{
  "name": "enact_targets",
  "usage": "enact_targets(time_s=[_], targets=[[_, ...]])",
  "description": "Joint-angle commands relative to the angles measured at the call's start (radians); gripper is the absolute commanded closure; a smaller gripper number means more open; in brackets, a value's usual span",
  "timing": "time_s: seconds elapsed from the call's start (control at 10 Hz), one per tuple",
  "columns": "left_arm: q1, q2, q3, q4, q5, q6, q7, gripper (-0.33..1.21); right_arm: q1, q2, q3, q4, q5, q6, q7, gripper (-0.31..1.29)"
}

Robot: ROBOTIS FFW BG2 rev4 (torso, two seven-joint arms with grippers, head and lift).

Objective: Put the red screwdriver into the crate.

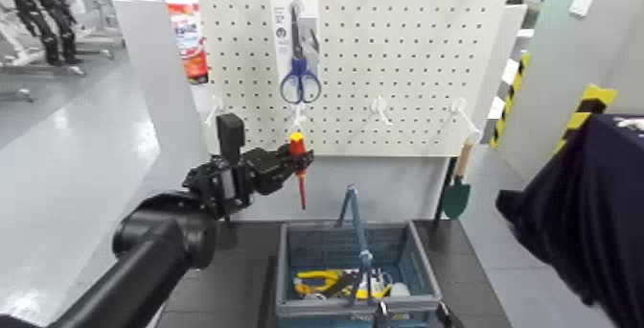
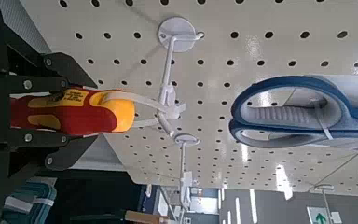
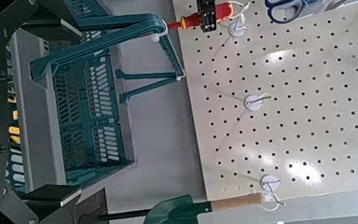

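Note:
The red screwdriver (image 1: 298, 150) hangs upright against the white pegboard, its thin shaft pointing down above the crate (image 1: 422, 265). My left gripper (image 1: 287, 166) is shut on its red-and-yellow handle (image 2: 75, 110), with a black finger (image 2: 39, 67) on each side. A white hook (image 2: 163, 98) on the board meets the handle's end. The grey-blue crate (image 3: 75, 103) stands below the board with its hoop handle (image 1: 353, 219) raised and some tools inside. My right gripper shows only as dark parts (image 3: 65, 196) at the edge of its own wrist view, near the crate.
Blue-handled scissors (image 1: 300, 81) hang in a package above the screwdriver. A green trowel (image 1: 457, 193) with a wooden handle hangs at the board's lower right. A dark navy cloth hangs at the right side. Bare white hooks (image 1: 381, 111) dot the board.

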Motion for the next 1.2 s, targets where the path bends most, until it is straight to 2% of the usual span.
enact_targets(time_s=[0.1,0.7,1.2], targets=[[0.035,0.007,0.004,-0.071,0.0,0.037,-0.002,1.18,0.001,0.0,-0.002,0.0,0.0,0.003,0.0,0.14],[0.161,0.036,0.082,-0.367,-0.029,0.176,0.023,1.17,0.003,0.002,-0.005,0.0,0.0,0.011,0.0,0.14],[0.276,0.063,0.106,-0.603,0.071,0.314,0.053,1.17,0.006,0.002,-0.008,0.0,0.0,0.012,0.0,0.14]])
